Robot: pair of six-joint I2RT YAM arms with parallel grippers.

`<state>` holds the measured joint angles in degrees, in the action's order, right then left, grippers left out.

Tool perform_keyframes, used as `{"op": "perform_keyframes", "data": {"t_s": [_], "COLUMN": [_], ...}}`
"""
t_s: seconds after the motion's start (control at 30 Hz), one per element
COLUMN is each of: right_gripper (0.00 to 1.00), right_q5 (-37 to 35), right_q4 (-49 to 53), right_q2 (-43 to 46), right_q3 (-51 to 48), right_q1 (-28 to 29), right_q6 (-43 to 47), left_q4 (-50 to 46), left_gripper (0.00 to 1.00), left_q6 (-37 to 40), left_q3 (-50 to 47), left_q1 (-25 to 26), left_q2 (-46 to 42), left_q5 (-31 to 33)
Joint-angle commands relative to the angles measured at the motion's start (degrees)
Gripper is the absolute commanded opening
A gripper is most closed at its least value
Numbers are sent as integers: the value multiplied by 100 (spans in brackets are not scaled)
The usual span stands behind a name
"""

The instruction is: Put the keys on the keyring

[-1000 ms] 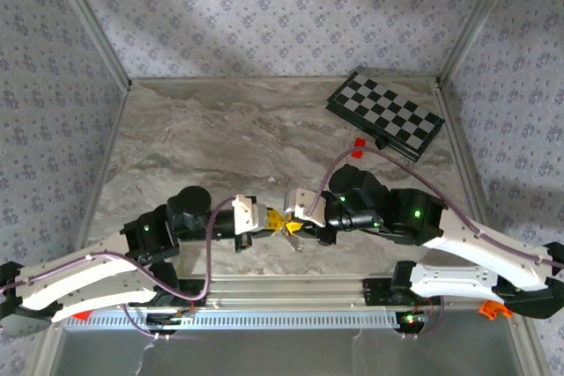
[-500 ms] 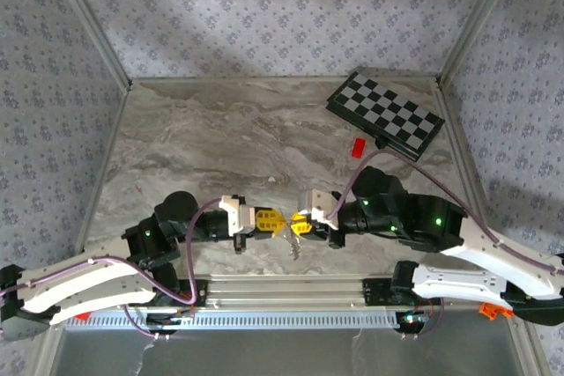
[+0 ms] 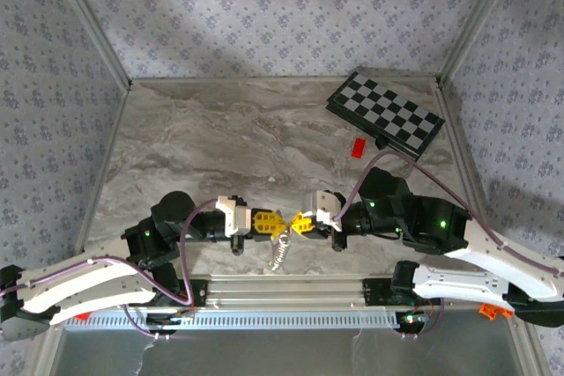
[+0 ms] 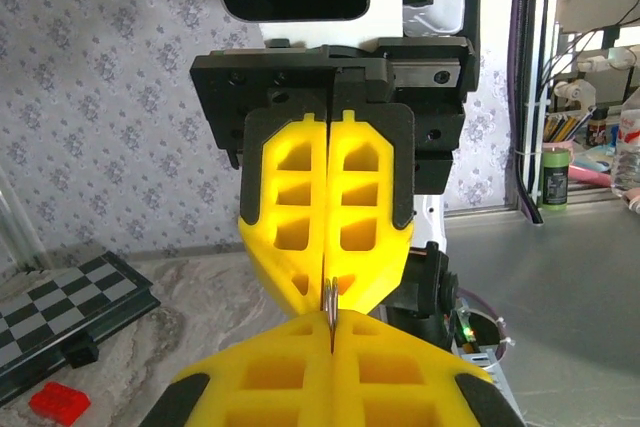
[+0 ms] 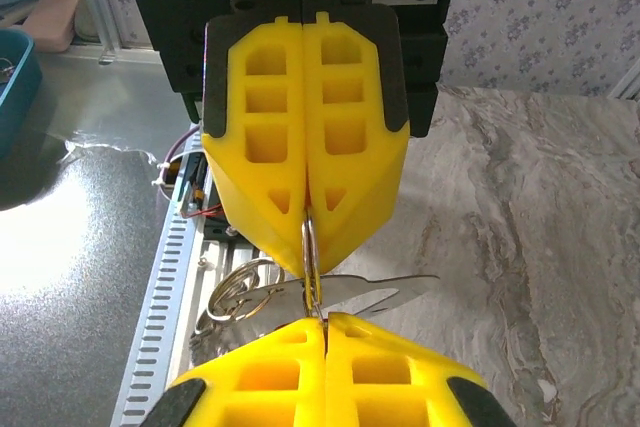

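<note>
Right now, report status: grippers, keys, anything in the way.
Both shut on the keyring, tip to tip: left gripper, right gripper. Beneath dangle the keys. Far back, the chessboard and red block, clear of the work.

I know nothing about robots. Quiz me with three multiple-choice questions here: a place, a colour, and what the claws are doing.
1. Where is the chessboard? A. near left corner B. far right corner C. between the arms
2. What colour are the gripper fingers? A. yellow B. blue C. green
3. How are the left gripper and right gripper? A. both wide open B. both shut on the keyring C. one open, one shut
Answers: B, it lies far back on the right; A, all four show yellow; B, each pair pinches the ring.
</note>
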<state>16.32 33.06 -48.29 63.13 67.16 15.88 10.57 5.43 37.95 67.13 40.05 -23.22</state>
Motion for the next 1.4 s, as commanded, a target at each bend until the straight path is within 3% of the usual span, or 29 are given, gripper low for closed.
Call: {"op": "perform_keyframes", "data": {"t_s": [0.0, 1.07, 1.37], "right_gripper": [3, 0, 4], "right_q5": [69, 604, 692], "right_q4": [-104, -89, -167], "right_q2": [16, -54, 67], "right_q3": [-64, -73, -140], "right_q1": [6, 18, 25], "right_q6": [-23, 38, 39], "left_q4": [484, 1121, 1083], "left_gripper": [0, 0, 0], "left_q6": [-113, -402, -488], "left_q3": [39, -38, 76], "left_q1": [1, 1, 1], "left_q2": [-103, 76, 195], "left_q5": [-259, -624, -873]}}
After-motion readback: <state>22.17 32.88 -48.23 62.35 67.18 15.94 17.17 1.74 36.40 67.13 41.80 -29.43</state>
